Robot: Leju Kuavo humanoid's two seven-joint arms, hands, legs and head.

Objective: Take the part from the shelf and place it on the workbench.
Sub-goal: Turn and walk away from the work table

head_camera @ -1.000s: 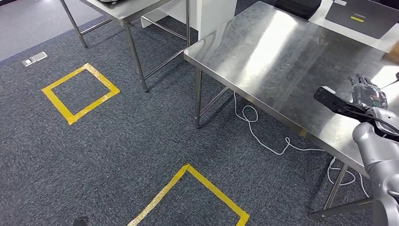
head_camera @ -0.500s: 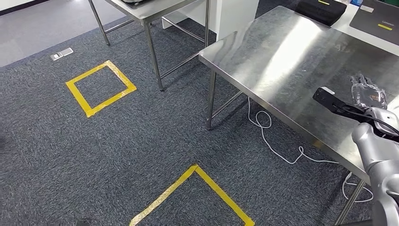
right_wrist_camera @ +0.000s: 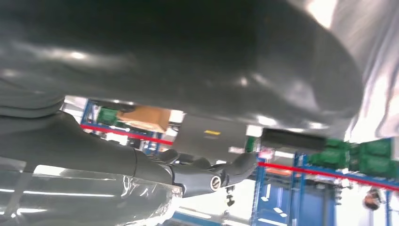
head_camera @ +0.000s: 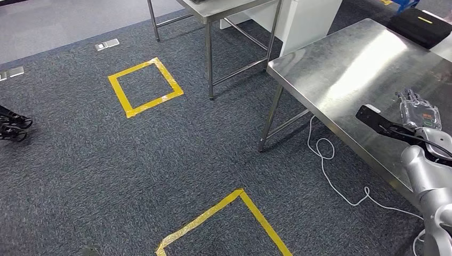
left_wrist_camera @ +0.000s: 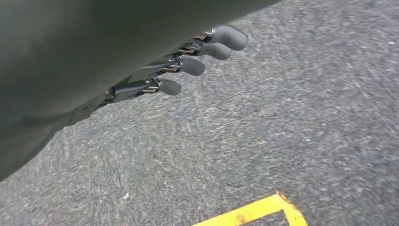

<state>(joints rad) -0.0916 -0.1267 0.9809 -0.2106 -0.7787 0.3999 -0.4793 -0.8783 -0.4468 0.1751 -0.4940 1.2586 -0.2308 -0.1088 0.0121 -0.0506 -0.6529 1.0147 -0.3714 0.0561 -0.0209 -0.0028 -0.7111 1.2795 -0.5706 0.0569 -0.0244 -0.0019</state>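
From the head view, the robot's right hand (head_camera: 418, 111) is raised over the near edge of the brushed stainless-steel bench (head_camera: 346, 69), and it is empty, wrapped in clear plastic with an orange label (head_camera: 421, 113). The plastic wraps the hand itself, its long axis running along the hand and away from the robot, with bare bench top directly underneath and stretching on past the fingertips. So the part is not yet in hand, and I judge the coming move to be a further turn to the left. The right hand is the only one near the bench. On the grey carpet I count two closed yellow tape squares, one well off to the hand's left (head_camera: 145, 87) and a second partly in view (head_camera: 224, 224), plus one white cable (head_camera: 336, 176) trailing under the bench.

In the left wrist view, the left hand (left_wrist_camera: 183, 61) hangs over carpet, fingers loosely apart and holding nothing.

In the right wrist view, dark fingers (right_wrist_camera: 207, 176) extend from crinkled clear plastic (right_wrist_camera: 141, 197).
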